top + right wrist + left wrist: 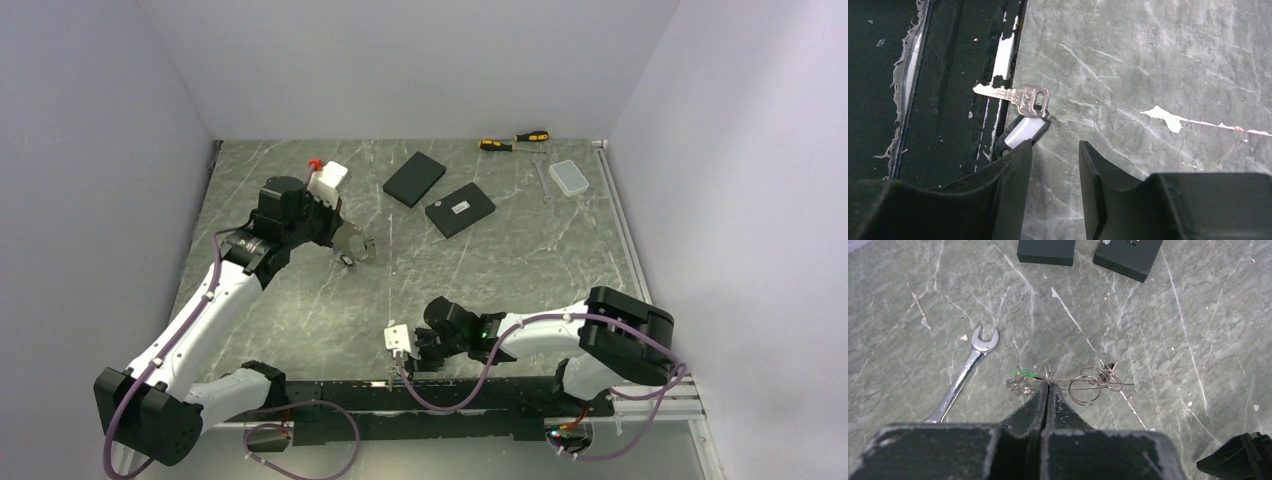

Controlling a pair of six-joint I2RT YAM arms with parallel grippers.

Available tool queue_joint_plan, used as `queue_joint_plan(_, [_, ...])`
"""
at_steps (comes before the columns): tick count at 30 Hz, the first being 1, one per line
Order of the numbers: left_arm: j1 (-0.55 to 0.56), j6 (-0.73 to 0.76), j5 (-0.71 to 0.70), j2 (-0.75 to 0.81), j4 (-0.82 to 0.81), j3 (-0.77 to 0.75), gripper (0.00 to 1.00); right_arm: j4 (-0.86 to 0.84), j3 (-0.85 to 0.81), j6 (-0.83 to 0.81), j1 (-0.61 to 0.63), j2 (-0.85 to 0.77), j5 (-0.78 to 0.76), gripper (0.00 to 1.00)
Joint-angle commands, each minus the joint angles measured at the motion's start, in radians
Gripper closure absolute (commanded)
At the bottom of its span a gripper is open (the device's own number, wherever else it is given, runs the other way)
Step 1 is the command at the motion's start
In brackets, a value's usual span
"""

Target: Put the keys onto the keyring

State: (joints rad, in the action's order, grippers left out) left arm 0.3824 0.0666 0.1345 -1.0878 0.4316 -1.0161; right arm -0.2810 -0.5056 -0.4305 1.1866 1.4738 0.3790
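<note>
Left wrist view: left gripper (1048, 386) pinching keyring (1064, 381); right wrist view: right gripper (1055, 147) part open, key (1020, 96) just ahead.

I can't read any text from here. The wrench (960, 382) has a stamped marking along its shaft, too faint to make out. The silver key (1020, 97) has raised marks on its head, possibly letters, but blurred. The white label (461, 207) on one black box (448, 220) is too small to read.
</note>
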Motion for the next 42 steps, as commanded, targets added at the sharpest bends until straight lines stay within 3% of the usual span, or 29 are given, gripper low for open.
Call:
queue_joint_plan(1, [-0.004,0.006,0.02,0.028,-0.05,-0.036,1.0,0.006,-0.05,-0.044,0.008,0.012,0.026,0.57])
queue_joint_plan(18, [-0.004,0.008,0.019,0.034,-0.051,-0.035,1.0,-0.015,-0.062,-0.053,0.007,-0.01,0.047,0.57])
queue_joint_plan(30, [-0.004,0.01,0.017,0.038,-0.051,-0.033,1.0,0.046,-0.15,-0.062,-0.023,0.041,0.179,0.5])
queue_joint_plan(42, [-0.004,0.01,0.016,0.037,-0.05,-0.033,1.0,0.117,-0.22,-0.073,-0.049,0.133,0.27,0.5])
